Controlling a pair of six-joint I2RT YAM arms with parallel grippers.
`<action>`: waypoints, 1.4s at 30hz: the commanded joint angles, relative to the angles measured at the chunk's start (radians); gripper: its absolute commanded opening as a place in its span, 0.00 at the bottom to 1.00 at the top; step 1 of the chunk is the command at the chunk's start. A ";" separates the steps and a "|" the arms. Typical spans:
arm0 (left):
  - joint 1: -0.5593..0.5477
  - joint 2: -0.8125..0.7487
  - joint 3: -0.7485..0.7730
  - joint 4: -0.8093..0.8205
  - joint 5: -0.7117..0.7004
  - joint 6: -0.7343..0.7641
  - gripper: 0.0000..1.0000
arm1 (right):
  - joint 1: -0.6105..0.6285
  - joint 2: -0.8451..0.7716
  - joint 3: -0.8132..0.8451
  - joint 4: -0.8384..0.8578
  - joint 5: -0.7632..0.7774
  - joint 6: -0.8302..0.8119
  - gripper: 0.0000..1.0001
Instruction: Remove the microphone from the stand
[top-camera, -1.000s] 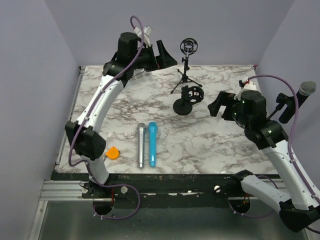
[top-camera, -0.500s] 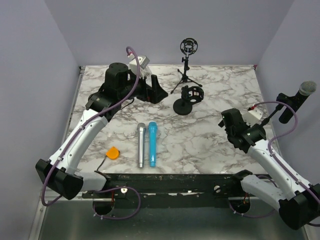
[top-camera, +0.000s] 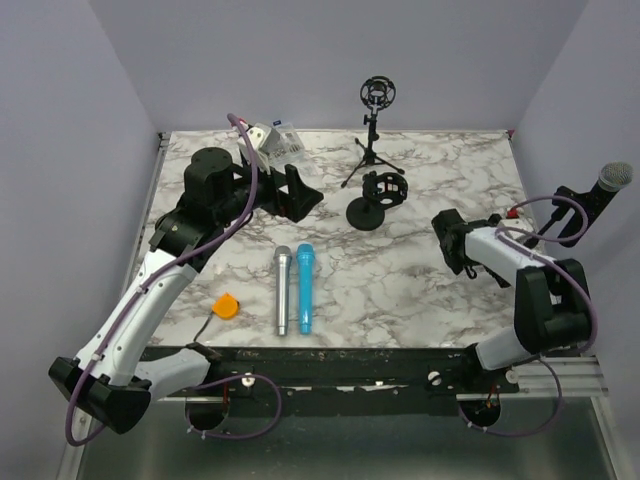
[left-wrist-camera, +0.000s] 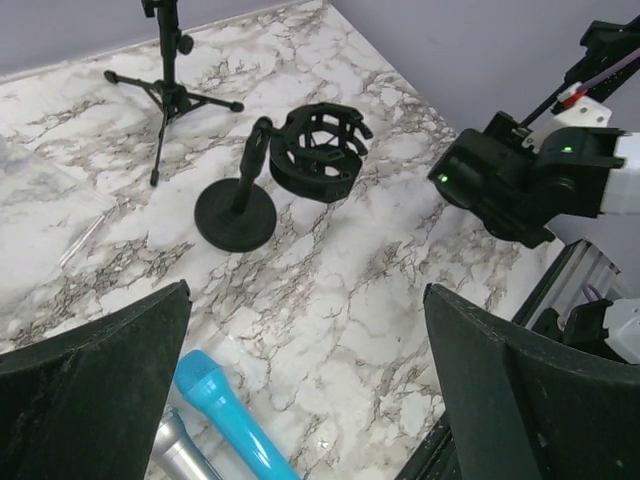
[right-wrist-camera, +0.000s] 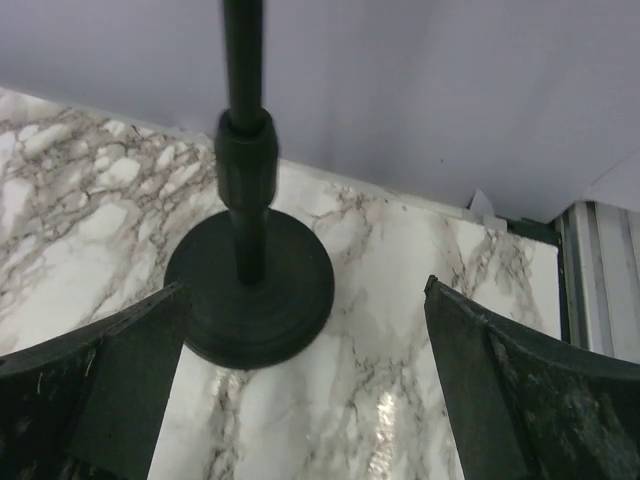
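We found the left gripper (top-camera: 300, 195) raised over the far-left part of the marble table (top-camera: 420, 290). Its two fingers (left-wrist-camera: 90, 390) were spread fully apart. Nothing sat between them, and they touched nothing. In the left wrist view the gap between them framed the shock-mount desk stand (left-wrist-camera: 300, 165). The tripod stand (left-wrist-camera: 165, 90) stood behind it. The heads of the blue microphone (left-wrist-camera: 215, 395) and the silver microphone (left-wrist-camera: 180, 455) showed at the lower edge.

We found the right gripper (right-wrist-camera: 305, 300) low at the right side of the table, pointing toward the right wall. Its fingers (right-wrist-camera: 110, 400) were likewise fully apart and held nothing. The right wrist view showed the pole and round black base of the stand (right-wrist-camera: 250, 290) just ahead of the fingertips. The base appeared in the gap nearer the left finger. We could see no contact between either finger and the stand.

The black microphone (top-camera: 612, 180), with its grey mesh head, was still seated at the upper end of the stand. It sat high at the far right of the top view, well apart from both grippers.

The silver and blue microphones lay side by side near the front-centre of the table, and both were untouched. An orange object (top-camera: 226, 305) lay to their left. We could not identify it.
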 joint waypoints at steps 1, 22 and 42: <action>-0.005 0.004 -0.008 0.041 -0.004 0.007 0.99 | -0.015 0.198 0.121 -0.421 0.235 0.566 1.00; 0.011 0.109 -0.002 0.047 0.063 -0.031 0.98 | -0.156 0.497 0.403 -0.568 0.373 0.691 0.87; 0.018 0.118 -0.007 0.050 0.058 -0.033 0.99 | -0.128 0.488 0.433 -0.567 0.355 0.694 0.24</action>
